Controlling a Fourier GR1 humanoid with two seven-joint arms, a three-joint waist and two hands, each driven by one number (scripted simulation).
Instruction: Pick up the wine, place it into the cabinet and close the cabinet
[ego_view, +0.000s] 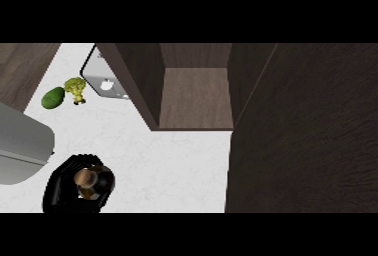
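while the left hand (68, 192) sits low at the view's left w/ black fingers curled round the wine (86, 177), only the bottle's brownish top shows, seen from above, rest hidden by the hand. hand + wine are over the white counter (177, 160), well apart from the cabinet (196, 100), which stands open w/ a bare brown shelf inside, its dark door (310, 130) swung out along the right side. grey forearm (18, 150) comes in from the left edge. far back left on the counter lie an avocado (52, 97) and, just beside it, a yellow-green knobbly veg (74, 88), near a grey appliance (103, 80) partly behind the cabinet wall. right hand isn't visible.
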